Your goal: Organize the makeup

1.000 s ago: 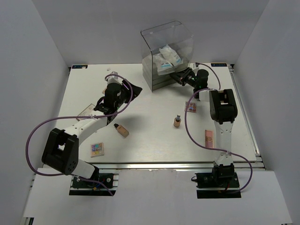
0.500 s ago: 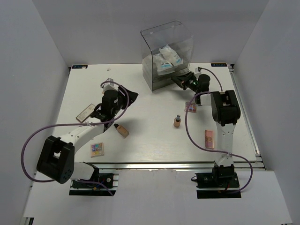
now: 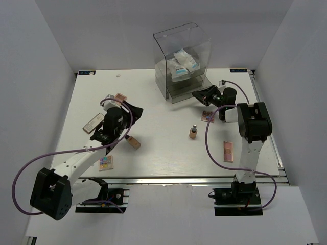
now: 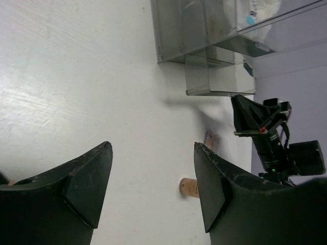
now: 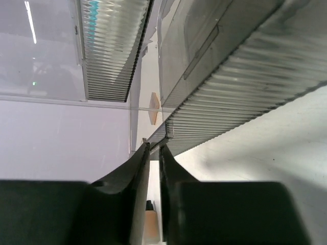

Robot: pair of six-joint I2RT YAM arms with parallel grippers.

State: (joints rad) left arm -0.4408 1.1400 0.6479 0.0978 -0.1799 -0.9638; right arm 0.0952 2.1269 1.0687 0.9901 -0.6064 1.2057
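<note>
The makeup lies scattered on the white table [image 3: 163, 153]. A tan bottle [image 3: 133, 142] lies on its side and another bottle [image 3: 193, 131] stands upright. Flat palettes lie at the far left [image 3: 120, 97], left [image 3: 93, 122], near left [image 3: 106, 162], centre right [image 3: 207, 116] and near right [image 3: 228, 151]. Two white packets [image 3: 183, 64] sit on top inside the clear acrylic box [image 3: 168, 41]. My left gripper [image 3: 134, 108] [image 4: 152, 148] hangs open and empty above the table. My right gripper [image 3: 196, 95] [image 5: 155, 147] is pinched shut on the front lip of the box's bottom drawer [image 3: 185, 90], which stands partly pulled out.
The acrylic box stands at the back centre, its ribbed drawer fronts [image 5: 240, 76] filling the right wrist view. Grey walls enclose the table on three sides. The left wrist view shows the upright bottle [image 4: 190, 187], one palette [image 4: 212, 138] and the right gripper [image 4: 250, 117] by the drawer.
My left arm has drawn back toward the near left, uncovering the far-left palette, and its jaws opened wider. My right gripper has moved right and nearer, sliding the bottom drawer out.
</note>
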